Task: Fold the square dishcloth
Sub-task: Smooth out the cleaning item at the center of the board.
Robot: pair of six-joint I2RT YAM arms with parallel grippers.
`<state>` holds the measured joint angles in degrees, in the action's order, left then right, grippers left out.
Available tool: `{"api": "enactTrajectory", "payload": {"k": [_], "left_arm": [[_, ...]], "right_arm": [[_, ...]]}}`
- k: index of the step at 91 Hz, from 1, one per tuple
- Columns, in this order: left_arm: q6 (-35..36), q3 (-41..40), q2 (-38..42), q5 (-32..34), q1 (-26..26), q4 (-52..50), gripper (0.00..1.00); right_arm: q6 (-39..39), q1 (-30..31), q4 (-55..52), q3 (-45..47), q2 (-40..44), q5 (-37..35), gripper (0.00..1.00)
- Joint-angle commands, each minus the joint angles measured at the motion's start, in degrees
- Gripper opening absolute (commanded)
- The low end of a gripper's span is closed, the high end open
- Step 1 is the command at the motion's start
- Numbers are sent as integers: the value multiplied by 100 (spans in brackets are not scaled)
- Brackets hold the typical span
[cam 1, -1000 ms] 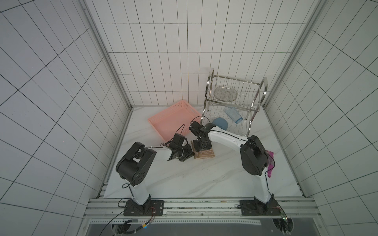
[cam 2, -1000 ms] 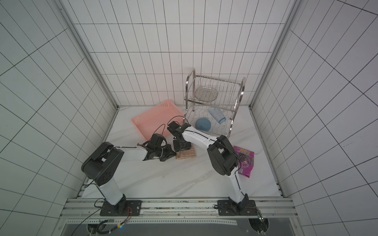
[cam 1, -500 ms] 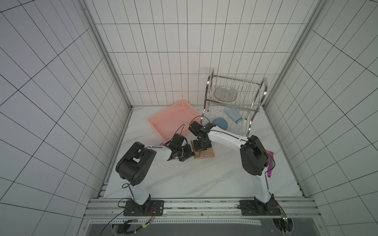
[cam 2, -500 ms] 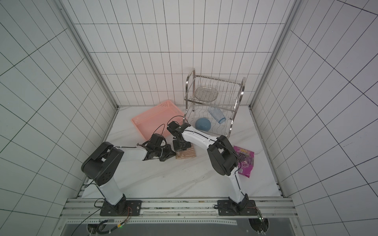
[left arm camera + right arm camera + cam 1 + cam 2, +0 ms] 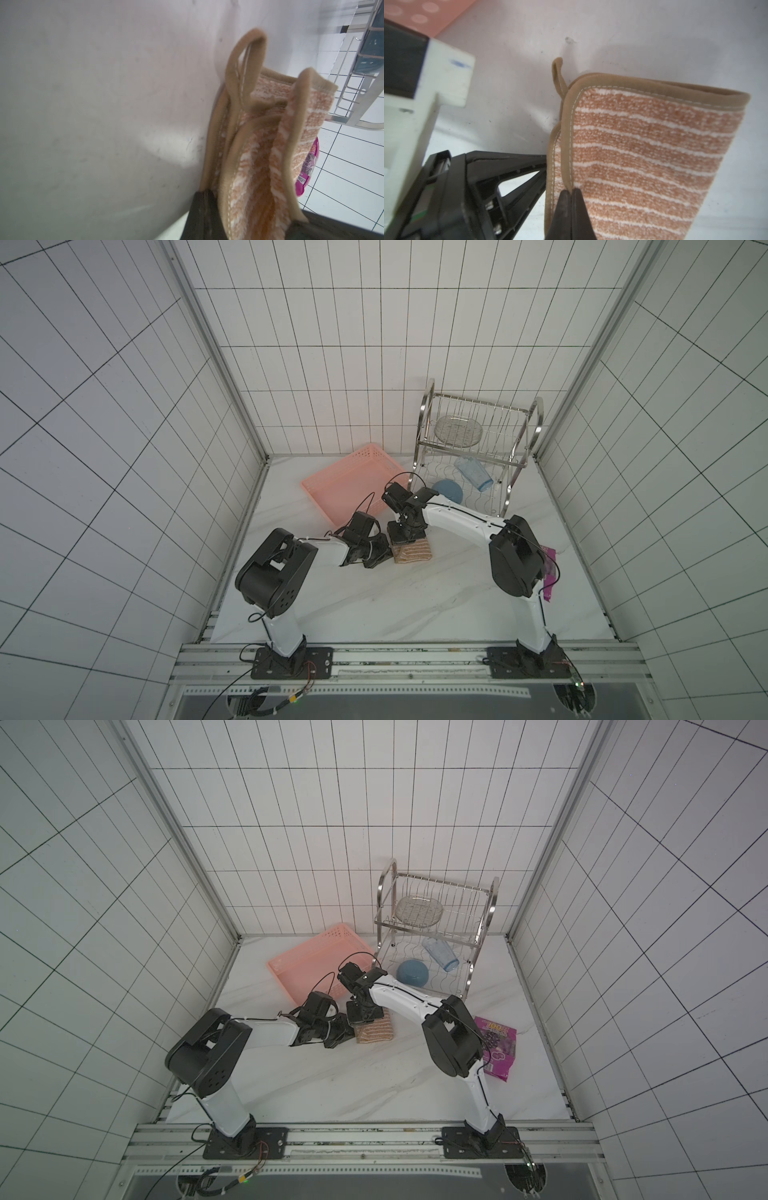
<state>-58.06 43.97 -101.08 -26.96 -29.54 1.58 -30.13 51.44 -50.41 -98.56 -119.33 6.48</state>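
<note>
The square dishcloth (image 5: pixel 416 554) (image 5: pixel 378 1033) lies folded into a small tan striped block at the middle of the table. My left gripper (image 5: pixel 384 551) (image 5: pixel 255 205) reaches in from its left side. In the left wrist view the bound layers run between the dark fingers (image 5: pixel 204 207), and the corner loop (image 5: pixel 245 62) stands up beyond them. My right gripper (image 5: pixel 405 536) (image 5: pixel 572 190) comes down at the far left edge. Its tips are pressed together on the brown binding of the top layer (image 5: pixel 569 145). The left gripper's black body (image 5: pixel 477 182) sits right beside them.
A pink basket (image 5: pixel 353 485) stands just behind the grippers. A steel dish rack (image 5: pixel 428 439) at the back right holds a blue bowl (image 5: pixel 448 490) and a clear cup (image 5: pixel 473 472). A purple packet (image 5: pixel 496 1046) lies at the right beside the right arm.
The right gripper's jaws have closed onto the cloth's edge. Both arms and the folded cloth stay about where they were.
</note>
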Motion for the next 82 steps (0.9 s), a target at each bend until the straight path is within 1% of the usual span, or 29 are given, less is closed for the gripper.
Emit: {"api": "enactTrajectory", "payload": {"k": [1, 6, 17, 27, 40, 52, 65, 82], "left_arm": [[42, -184, -344, 334, 23, -528, 1], [33, -173, -382, 327, 27, -519, 0], [32, -160, -438, 317, 27, -510, 0], [34, -150, -456, 339, 22, -532, 0], [45, -143, -384, 316, 23, -580, 0], [108, -134, -249, 412, 27, -788, 0], [119, -188, 3, 537, 92, -1115, 7], [158, -258, 516, 687, 271, -1462, 17]], "right_arm": [[40, -2, 119, -8, -78, 208, 0], [57, -19, 118, 7, -102, 275, 0], [78, -80, 119, 113, -97, 363, 4], [45, -180, 119, 281, -52, 311, 6], [49, -310, 87, 387, -38, 182, 7], [94, -342, 86, 408, -59, 187, 11], [120, -344, 109, 408, -50, 239, 15], [156, -339, 183, 367, 217, 288, 25]]}}
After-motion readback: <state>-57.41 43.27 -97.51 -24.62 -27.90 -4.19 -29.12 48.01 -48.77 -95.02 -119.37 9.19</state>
